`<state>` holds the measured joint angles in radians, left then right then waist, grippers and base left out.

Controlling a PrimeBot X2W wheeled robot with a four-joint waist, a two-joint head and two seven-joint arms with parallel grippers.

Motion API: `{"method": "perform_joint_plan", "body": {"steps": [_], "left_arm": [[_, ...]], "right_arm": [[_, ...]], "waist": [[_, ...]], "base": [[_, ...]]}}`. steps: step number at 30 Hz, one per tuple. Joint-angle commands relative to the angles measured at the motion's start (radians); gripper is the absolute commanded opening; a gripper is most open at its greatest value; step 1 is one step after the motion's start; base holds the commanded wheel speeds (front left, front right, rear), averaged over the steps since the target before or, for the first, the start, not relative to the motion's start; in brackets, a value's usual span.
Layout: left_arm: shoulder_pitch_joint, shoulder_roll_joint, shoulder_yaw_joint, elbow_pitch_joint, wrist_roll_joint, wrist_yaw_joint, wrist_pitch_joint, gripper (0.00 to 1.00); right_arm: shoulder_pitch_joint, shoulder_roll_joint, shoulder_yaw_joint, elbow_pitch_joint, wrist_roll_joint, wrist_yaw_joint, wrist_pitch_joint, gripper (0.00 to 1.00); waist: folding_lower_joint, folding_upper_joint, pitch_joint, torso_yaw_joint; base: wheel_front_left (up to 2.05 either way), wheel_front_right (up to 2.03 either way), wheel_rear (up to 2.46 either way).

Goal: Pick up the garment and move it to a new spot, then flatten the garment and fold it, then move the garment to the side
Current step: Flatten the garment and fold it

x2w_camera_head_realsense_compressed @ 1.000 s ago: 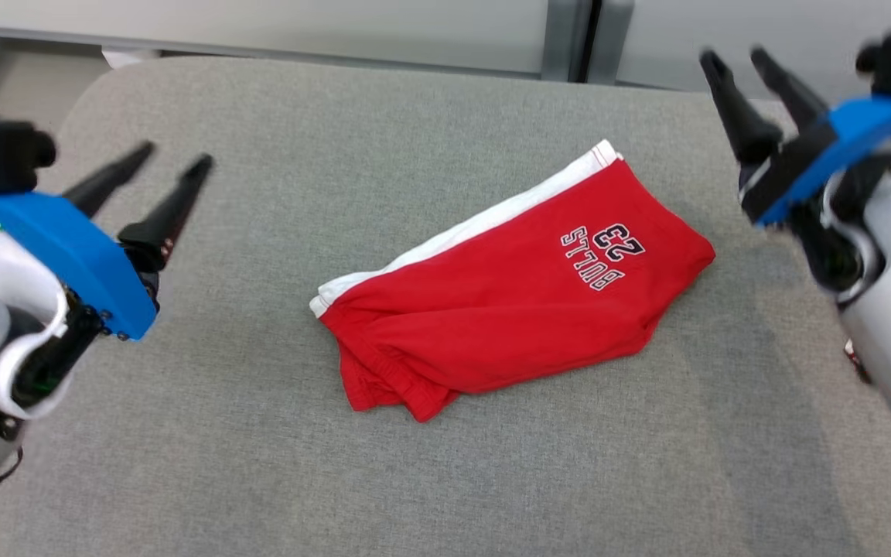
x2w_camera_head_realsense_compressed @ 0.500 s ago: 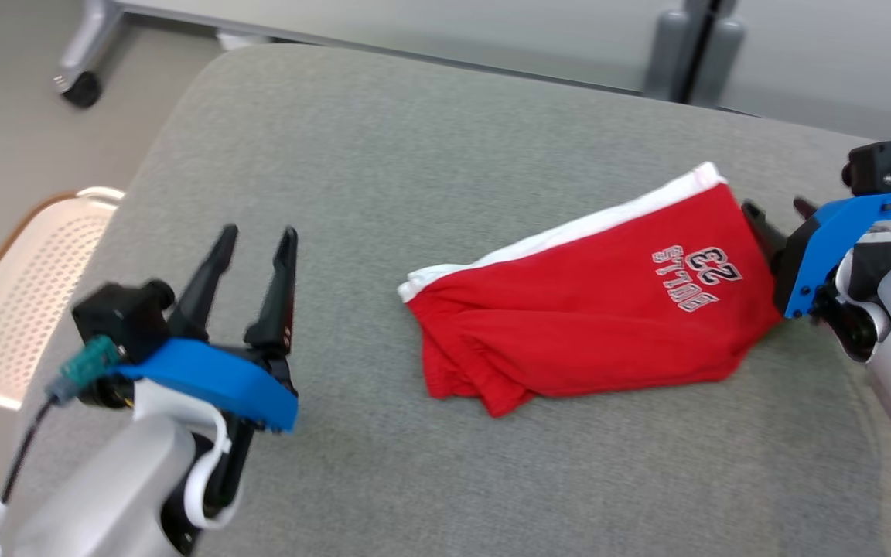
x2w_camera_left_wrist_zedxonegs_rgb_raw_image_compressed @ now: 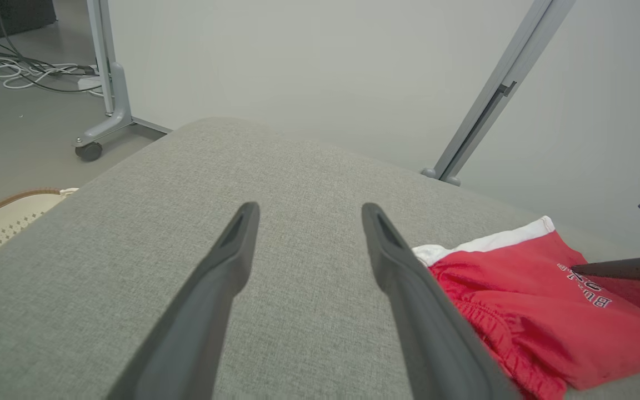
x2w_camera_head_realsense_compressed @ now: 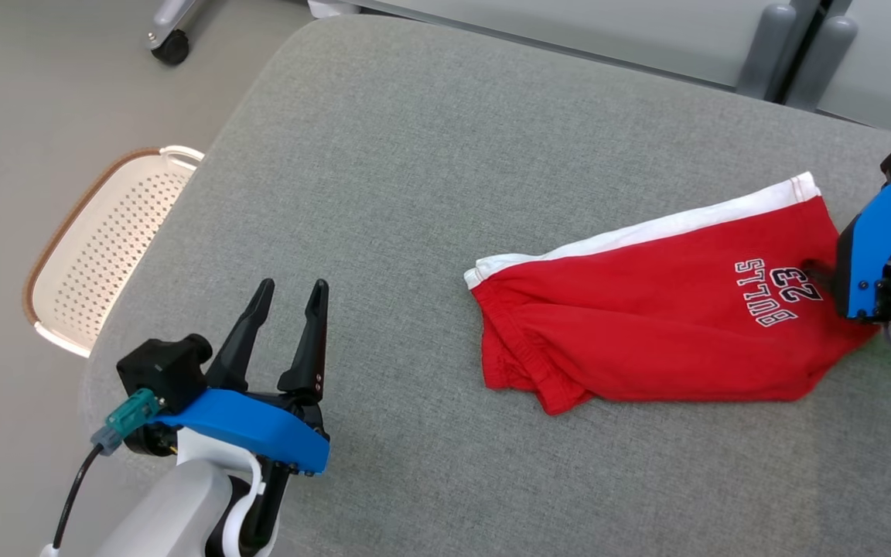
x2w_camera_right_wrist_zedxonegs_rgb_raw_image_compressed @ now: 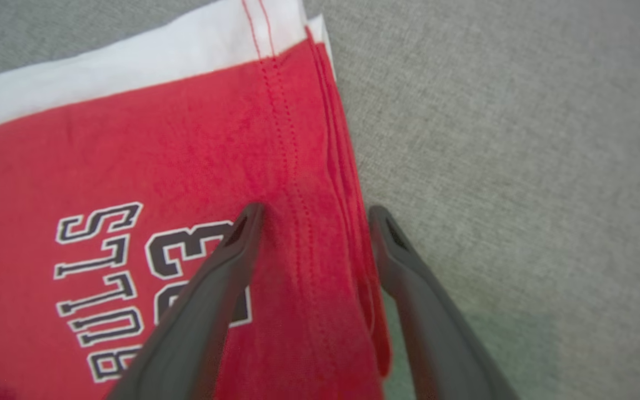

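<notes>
The garment (x2w_camera_head_realsense_compressed: 662, 325), red shorts with a white band and a "BULLS 23" print, lies folded on the grey table (x2w_camera_head_realsense_compressed: 414, 155). In the head view it sits at the middle right of the frame. The white band runs along its upper edge, the gathered waist end points toward the frame's centre, and the print sits near its right end.

The right claw (x2w_camera_right_wrist_zedxonegs_rgb_raw_image_compressed: 315, 211) is at that right end, and its blue mount shows at the right border of the head view. In the right wrist view its two dark fingers are spread and straddle the stitched hem. The finger on the left of that frame is over the red cloth beside the "23". The finger on the right is over bare grey table just beside the garment's edge. No cloth is pinched between them, and I cannot tell whether the tips press on the fabric. In the left wrist view, one of these fingers shows as a dark bar above the print at the right of the frame.

The left claw (x2w_camera_head_realsense_compressed: 293, 286) is in the lower left of the head view, over bare table and well apart from the garment. Its fingers are spread with nothing between them and point toward the top of the frame.

A white perforated basket (x2w_camera_head_realsense_compressed: 105, 247) with a brown rim stands on the floor at the left of the head view, beside the table's edge. A caster wheel (x2w_camera_head_realsense_compressed: 171, 50) is in the upper left.
</notes>
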<state>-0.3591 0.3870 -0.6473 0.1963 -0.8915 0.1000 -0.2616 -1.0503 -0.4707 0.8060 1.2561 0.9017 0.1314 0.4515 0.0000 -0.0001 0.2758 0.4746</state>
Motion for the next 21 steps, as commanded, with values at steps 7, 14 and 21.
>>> {"method": "perform_joint_plan", "body": {"steps": [7,14,21], "left_arm": [[0.036,-0.042,0.05,0.03,0.047,-0.028,-0.004,1.0],[0.049,-0.035,0.088,0.055,0.139,-0.018,-0.004,1.0],[0.109,-0.025,0.143,0.052,0.21,0.001,-0.004,1.0]], "right_arm": [[0.063,0.022,0.01,-0.002,0.031,0.0,0.09,0.2],[0.051,0.029,-0.002,-0.047,0.035,-0.001,-0.09,0.0],[0.131,0.078,-0.043,-0.089,0.112,-0.001,-0.218,0.0]], "waist": [[0.0,0.0001,0.008,-0.003],[0.0,0.0001,-0.044,-0.058],[0.0,0.0001,-0.134,-0.166]], "base": [[0.0,0.0,0.0],[0.0,0.0,0.0],[0.0,0.0,0.0]]}}
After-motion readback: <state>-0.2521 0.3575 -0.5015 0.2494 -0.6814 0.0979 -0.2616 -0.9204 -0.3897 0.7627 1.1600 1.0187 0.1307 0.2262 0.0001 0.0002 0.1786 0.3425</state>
